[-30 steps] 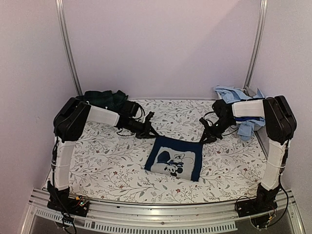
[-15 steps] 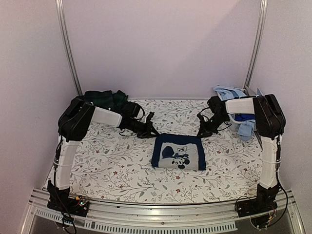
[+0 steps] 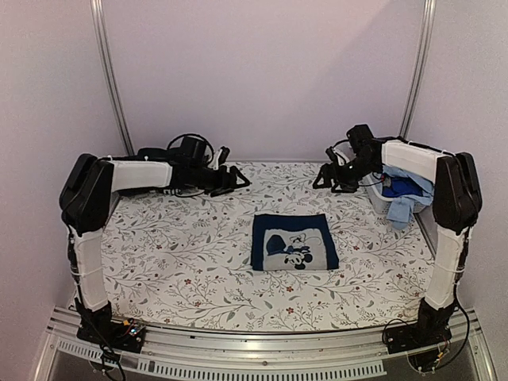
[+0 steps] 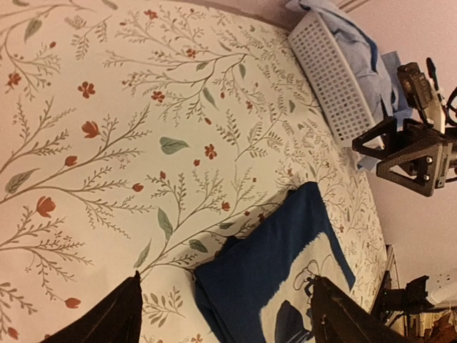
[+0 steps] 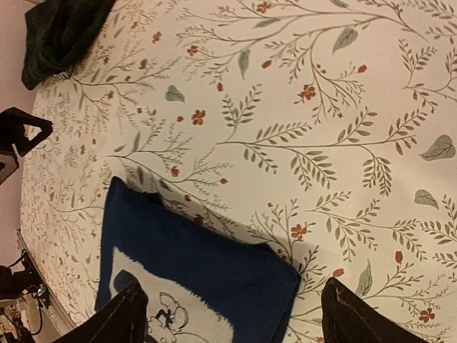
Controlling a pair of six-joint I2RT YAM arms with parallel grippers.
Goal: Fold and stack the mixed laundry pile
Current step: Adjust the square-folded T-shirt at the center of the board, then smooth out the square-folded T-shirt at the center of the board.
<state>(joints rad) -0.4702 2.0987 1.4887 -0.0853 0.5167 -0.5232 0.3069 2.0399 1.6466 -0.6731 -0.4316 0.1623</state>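
A folded navy T-shirt point(image 3: 294, 242) with a white cartoon print lies flat in the middle of the floral sheet point(image 3: 182, 254). My left gripper point(image 3: 236, 179) hovers open behind its far left corner, holding nothing. My right gripper point(image 3: 324, 181) hovers open behind its far right corner, also holding nothing. The left wrist view shows the T-shirt point(image 4: 285, 264) between the spread fingers point(image 4: 107, 321), well below them. In the right wrist view the T-shirt point(image 5: 193, 257) lies likewise beneath the fingers point(image 5: 364, 318). The dark green plaid piece point(image 5: 61, 32) lies at the back left.
A white basket point(image 4: 332, 75) stands at the back right with light blue shirts point(image 3: 409, 190) spilling over it, close under my right arm. Pale walls and metal posts point(image 3: 111, 79) close in the back and sides.
Both grippers went from shut to open, let go of the navy T-shirt and drew up and back toward the far wall. The T-shirt now lies squared and flat.
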